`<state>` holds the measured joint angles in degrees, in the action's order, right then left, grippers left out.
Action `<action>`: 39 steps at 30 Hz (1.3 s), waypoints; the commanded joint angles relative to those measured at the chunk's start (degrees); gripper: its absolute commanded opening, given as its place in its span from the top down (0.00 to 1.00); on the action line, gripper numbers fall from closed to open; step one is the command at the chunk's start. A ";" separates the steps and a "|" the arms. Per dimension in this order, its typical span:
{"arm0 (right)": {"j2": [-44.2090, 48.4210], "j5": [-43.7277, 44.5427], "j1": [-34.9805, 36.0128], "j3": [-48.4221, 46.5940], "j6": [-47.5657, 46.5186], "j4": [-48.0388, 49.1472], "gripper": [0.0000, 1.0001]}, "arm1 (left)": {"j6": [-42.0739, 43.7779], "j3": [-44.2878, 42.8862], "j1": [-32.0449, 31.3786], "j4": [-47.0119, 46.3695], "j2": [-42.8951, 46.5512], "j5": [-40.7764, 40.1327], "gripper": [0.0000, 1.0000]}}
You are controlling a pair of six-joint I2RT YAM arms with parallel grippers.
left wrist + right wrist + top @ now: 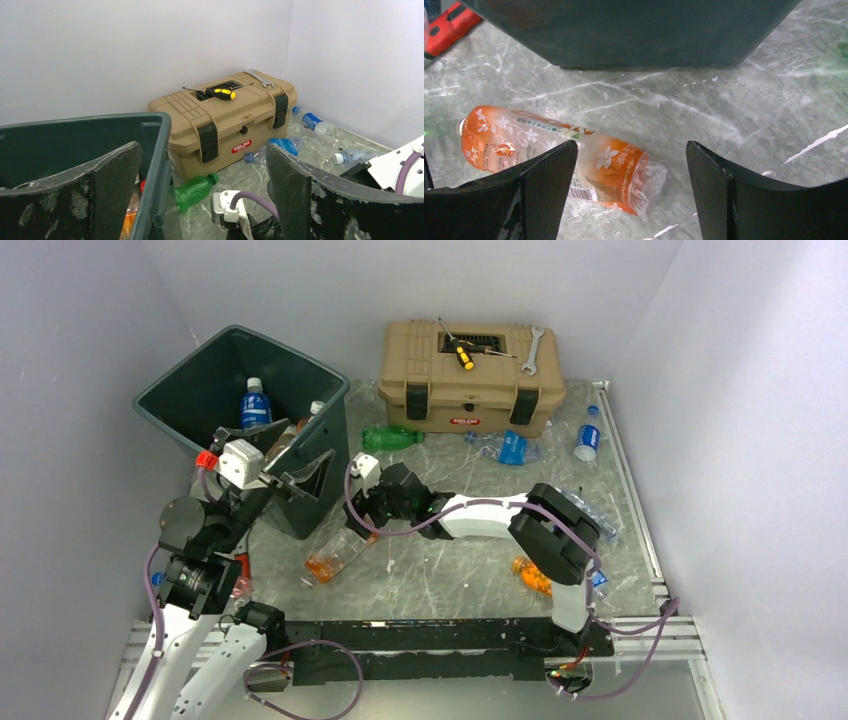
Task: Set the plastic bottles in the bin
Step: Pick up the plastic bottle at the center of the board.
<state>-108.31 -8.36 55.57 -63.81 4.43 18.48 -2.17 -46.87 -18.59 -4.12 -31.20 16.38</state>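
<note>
Right pincer spread, poised over orange bottle so it can be pinched | left pincer spread, empty, held over bin rim, out of the way

Plain pale walls box in a grey marble-patterned tabletop under even, soft light.
</note>
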 commanded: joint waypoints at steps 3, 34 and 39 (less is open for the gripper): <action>1.39 -3.40 -0.21 0.80 0.43 -0.18 0.17 | -0.74 0.30 -0.31 -3.23 0.39 -0.64 0.01; 2.63 5.91 4.90 -2.56 -3.84 -2.55 0.15 | 0.59 0.93 -2.48 -2.83 0.75 -2.96 0.01; -1.46 2.37 4.89 -5.21 -5.66 -6.79 0.16 | 0.23 0.86 -2.59 -2.89 0.97 -2.77 0.01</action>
<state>-108.55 -2.50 60.55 -65.78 1.54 13.10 -2.28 -45.87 -20.93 -5.37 -30.68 14.52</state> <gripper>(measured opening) 0.848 0.995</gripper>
